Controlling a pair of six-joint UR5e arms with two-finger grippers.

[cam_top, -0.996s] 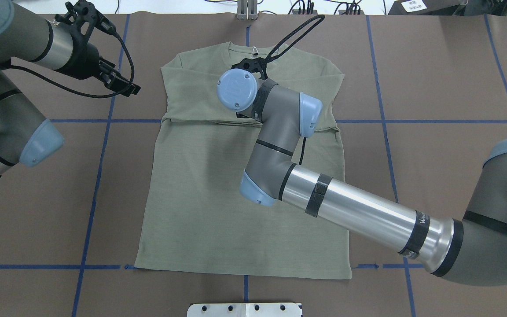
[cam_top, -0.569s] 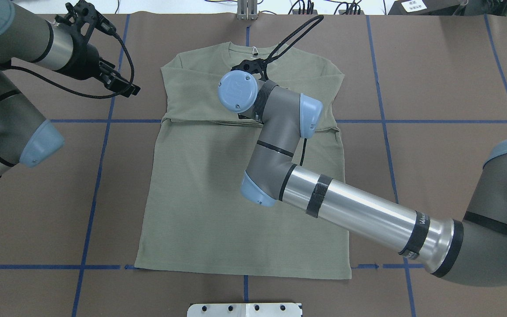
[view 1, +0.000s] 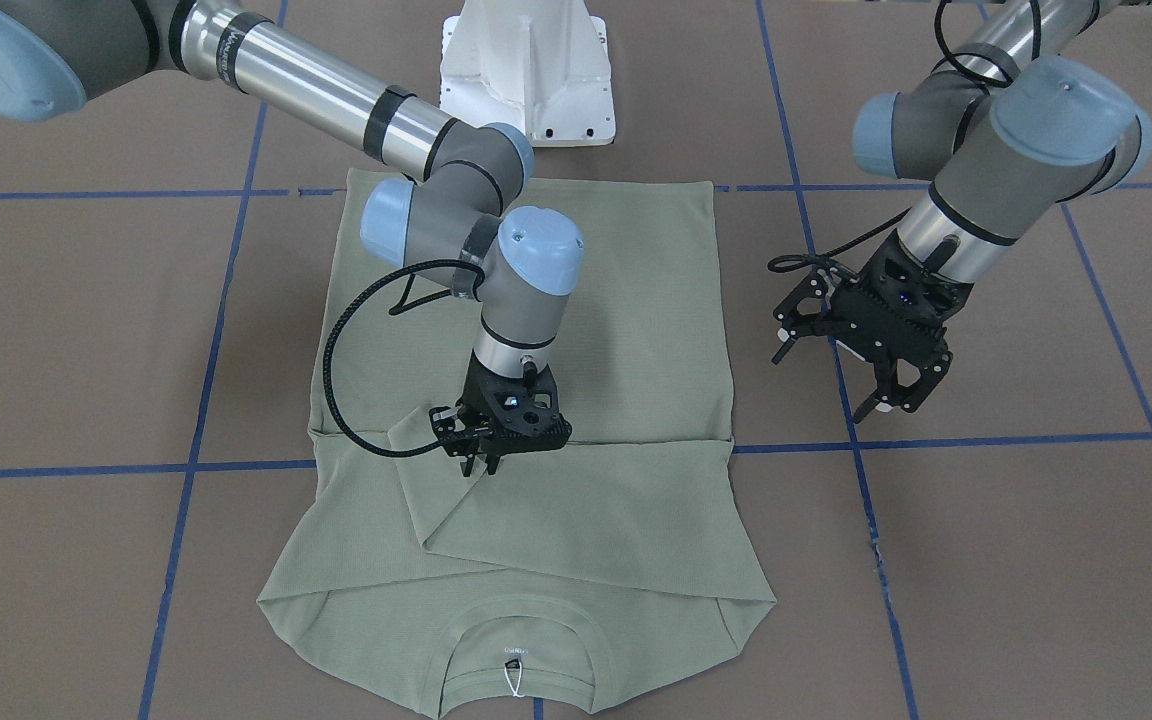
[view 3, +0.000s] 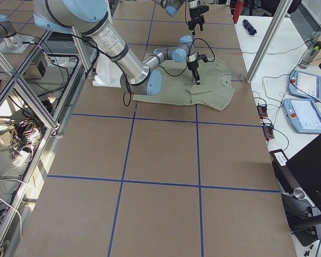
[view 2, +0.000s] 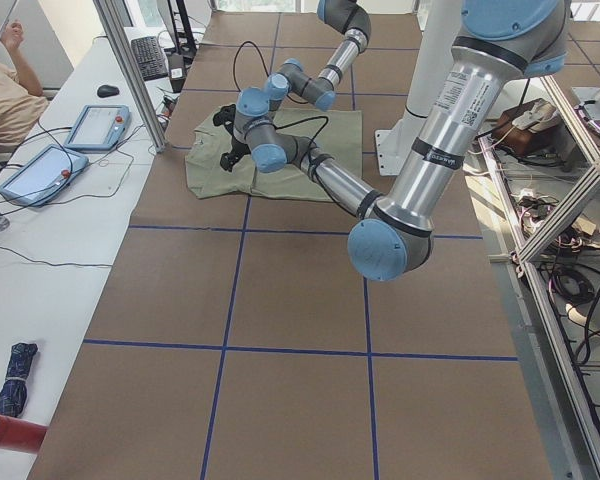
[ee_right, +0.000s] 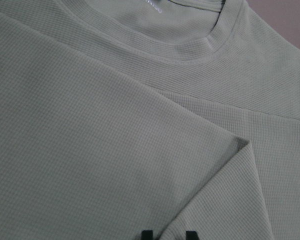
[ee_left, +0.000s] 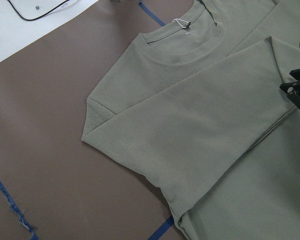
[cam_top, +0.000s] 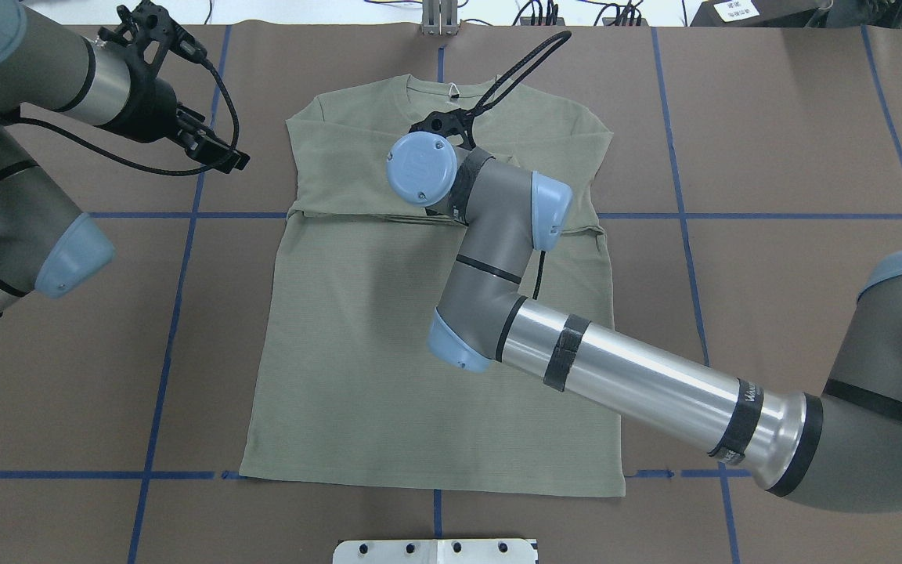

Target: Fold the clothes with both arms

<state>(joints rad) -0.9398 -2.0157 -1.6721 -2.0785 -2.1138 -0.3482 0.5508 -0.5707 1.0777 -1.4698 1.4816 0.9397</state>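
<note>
The sage-green shirt (cam_top: pixel 365 352) lies flat on the brown table, neck at the far edge, with both sleeves folded across the chest (view 1: pixel 576 510). My right gripper (view 1: pixel 479 466) is down at the folded sleeves at mid-chest. Its jaws stand a narrow gap apart with the sleeve's edge between them, and its fingertips (ee_right: pixel 147 234) show over the sleeve edge (ee_right: pixel 230 165). My left gripper (view 1: pixel 896 405) is open and empty, above bare table beside the shirt's shoulder (ee_left: pixel 115 120). In the overhead view the right wrist (cam_top: pixel 420 167) hides the right gripper.
The white pedestal base (view 1: pixel 526 70) stands behind the shirt's hem. Blue tape lines (cam_top: pixel 177 313) cross the brown table. A metal bracket (cam_top: pixel 435 551) sits at the near edge. Tablets (view 3: pixel 305 115) and cables lie on the side table, with an operator (view 2: pixel 5 95) beside it.
My right wrist has shifted slightly over the shirt's chest and its cable loop moved with it. The left arm and the shirt have not moved.
</note>
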